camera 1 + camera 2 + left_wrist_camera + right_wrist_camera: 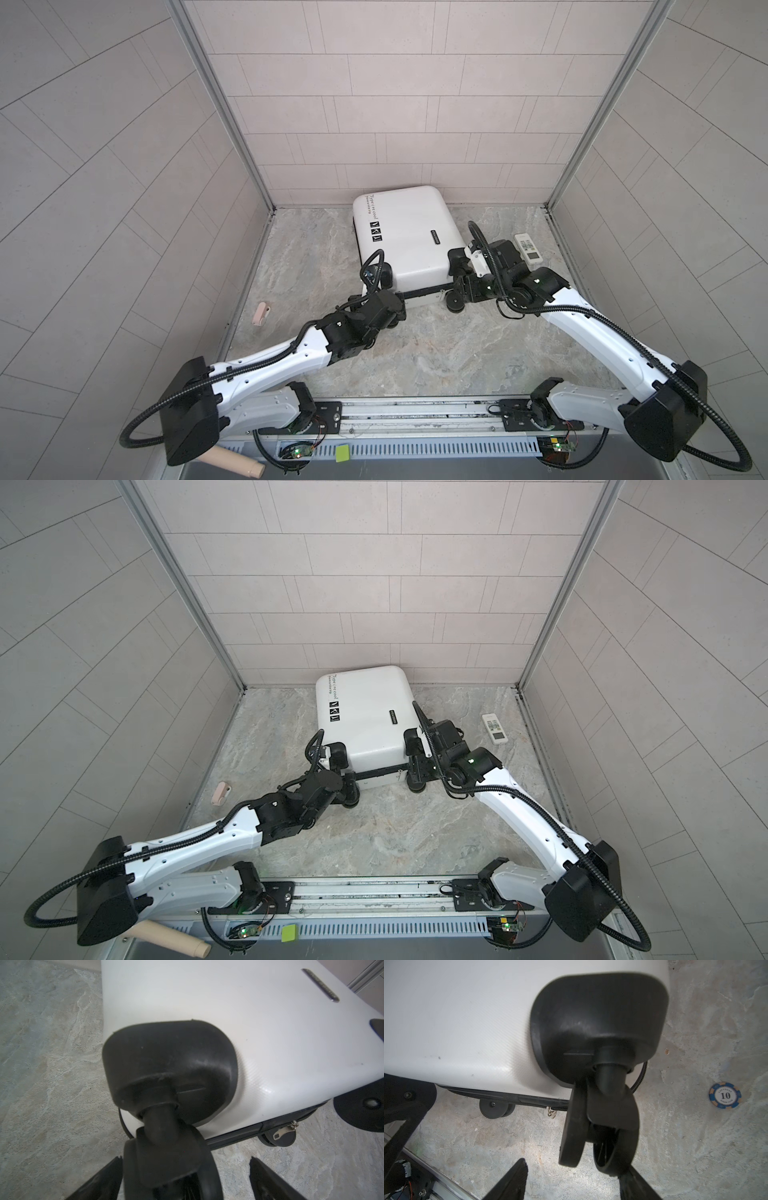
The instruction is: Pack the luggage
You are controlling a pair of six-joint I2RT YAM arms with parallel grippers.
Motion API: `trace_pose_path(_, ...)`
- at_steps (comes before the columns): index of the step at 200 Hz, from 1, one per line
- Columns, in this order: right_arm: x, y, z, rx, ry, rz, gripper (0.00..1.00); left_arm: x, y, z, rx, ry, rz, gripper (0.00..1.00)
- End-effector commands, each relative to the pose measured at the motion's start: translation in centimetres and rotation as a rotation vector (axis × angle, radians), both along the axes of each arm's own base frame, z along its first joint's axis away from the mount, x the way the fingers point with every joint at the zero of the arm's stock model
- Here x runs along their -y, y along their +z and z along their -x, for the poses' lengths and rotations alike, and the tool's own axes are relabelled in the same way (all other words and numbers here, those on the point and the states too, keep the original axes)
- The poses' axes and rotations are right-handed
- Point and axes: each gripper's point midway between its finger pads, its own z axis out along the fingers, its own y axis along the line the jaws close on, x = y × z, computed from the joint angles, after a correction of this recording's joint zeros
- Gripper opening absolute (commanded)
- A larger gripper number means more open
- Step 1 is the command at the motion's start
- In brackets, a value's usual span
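Note:
The luggage [407, 237] [370, 717] lies flat and closed at the back of the table, its white shell [228, 1012] [456, 1022] facing up. My left gripper [399, 307] [349, 787] [186, 1158] is open at the near left corner. A black caster wheel [170, 1167] sits between its fingers, against one and clear of the other. My right gripper [455, 295] [419, 771] [573, 1169] is open at the near right corner. That corner's caster wheel [602, 1136] rests against one finger, with a wide gap to the other.
A white remote control [528, 248] [495, 728] lies right of the suitcase, beside the right arm. A blue poker chip [724, 1095] is on the marble top nearby. Tiled walls close in the back and both sides. A pink item [261, 313] lies just inside the left rail.

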Motion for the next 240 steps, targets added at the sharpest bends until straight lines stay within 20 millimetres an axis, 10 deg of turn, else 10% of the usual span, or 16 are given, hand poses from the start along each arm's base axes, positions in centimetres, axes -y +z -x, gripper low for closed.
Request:
trace_pose_path(1,-0.1,1.6,-0.1,0.06,0.013,-0.002,0.78,-0.6,0.0,-0.7,0.025,0.048,0.005,0.94)
trace_pose_path(98,1.5,2.6,0.6,0.095,-0.046,0.0,0.75,-0.2,0.0,-0.9,0.027,0.022,-0.009,0.51)
trace_pose_path(160,0.2,2.1,1.5,0.107,0.001,-0.081,0.73,0.1,0.6,-1.1,0.043,-0.002,-0.029,0.0)
trace_pose_path(240,-2.6,-0.8,2.3,0.168,-0.014,-0.208,0.62,0.3,0.6,-0.9,0.035,-0.017,-0.02,0.0)
